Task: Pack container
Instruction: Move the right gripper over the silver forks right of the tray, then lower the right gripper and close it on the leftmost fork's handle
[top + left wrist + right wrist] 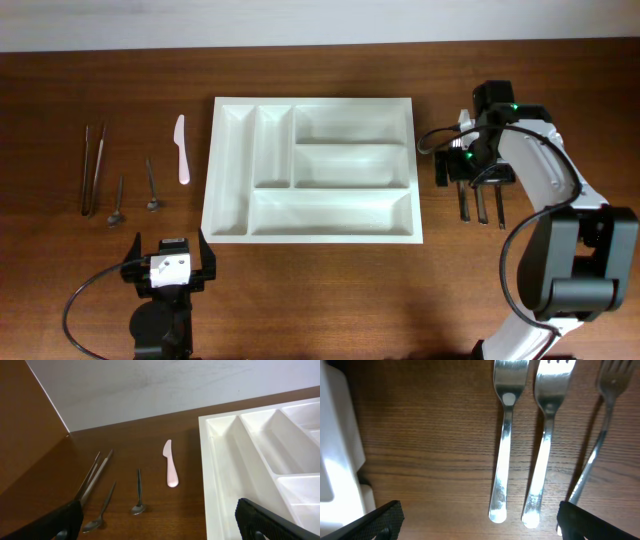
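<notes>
The left arm is sitting low by the near edge of the surface [330, 300], toward its left side, with its left gripper [169, 246] pointing toward the far edge and its two jaws spread wide, grasping nothing. From its wrist view the left gripper [160, 525] is looking across wood scattered with utensils at the container's left wall. The right arm is rising from the near right corner, bending over toward the right edge and turning its right gripper [470, 176] straight down. That right gripper [480, 525] is also standing fully released, hanging over three metal forks [545, 435] that are lying side by side with their handles toward the near edge. Its dark fingertips [380, 520] are flanking two of the forks, with one fingertip overlapping the handle of the third in the wrist view. Small green lights are glowing on the right arm. The container [330, 210] is lying flat in the middle of the surface, nearer the far edge than the near one, between the two arms. It is a white plastic tray with a raised rim, showing two narrow upright compartments on its left side, two long horizontal ones stacked at the upper right, and one long horizontal compartment running along its near side. The container [220, 460] is looking glossy and clean in the left wrist view.
</notes>
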You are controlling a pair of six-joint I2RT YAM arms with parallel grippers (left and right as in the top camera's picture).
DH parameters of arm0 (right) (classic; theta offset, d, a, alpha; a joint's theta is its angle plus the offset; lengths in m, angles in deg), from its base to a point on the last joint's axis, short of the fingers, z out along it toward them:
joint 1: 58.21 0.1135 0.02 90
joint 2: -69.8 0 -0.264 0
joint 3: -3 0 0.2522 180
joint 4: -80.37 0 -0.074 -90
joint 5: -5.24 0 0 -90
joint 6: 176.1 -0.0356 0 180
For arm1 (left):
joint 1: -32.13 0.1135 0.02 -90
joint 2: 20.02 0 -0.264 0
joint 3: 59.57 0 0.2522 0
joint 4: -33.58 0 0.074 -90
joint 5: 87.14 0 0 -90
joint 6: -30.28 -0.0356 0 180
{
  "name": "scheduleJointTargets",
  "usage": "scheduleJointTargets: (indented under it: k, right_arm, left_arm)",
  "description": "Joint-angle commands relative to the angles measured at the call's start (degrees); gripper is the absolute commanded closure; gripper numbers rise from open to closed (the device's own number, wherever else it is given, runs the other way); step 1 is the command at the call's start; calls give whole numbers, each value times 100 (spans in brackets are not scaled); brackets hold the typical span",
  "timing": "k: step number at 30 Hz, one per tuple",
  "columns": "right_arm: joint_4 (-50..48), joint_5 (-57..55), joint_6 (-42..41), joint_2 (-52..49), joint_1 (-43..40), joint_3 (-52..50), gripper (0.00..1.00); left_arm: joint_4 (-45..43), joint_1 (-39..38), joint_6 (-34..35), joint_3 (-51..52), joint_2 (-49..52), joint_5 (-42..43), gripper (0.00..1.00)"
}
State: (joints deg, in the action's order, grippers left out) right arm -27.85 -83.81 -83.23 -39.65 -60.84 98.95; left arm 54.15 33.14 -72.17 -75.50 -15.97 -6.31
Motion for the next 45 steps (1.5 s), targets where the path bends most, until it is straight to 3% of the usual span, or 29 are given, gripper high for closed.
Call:
scheduleJointTargets:
  k: [1, 45]
  right_arm:
    - [-7, -57, -96, -173, -11, 96, 1]
    - [-487, 37, -190, -627, 0, 96, 1]
  left_arm:
    - [-15, -26, -48, 33, -48, 59, 1]
    - [-15, -26, -48, 33, -48, 59, 1]
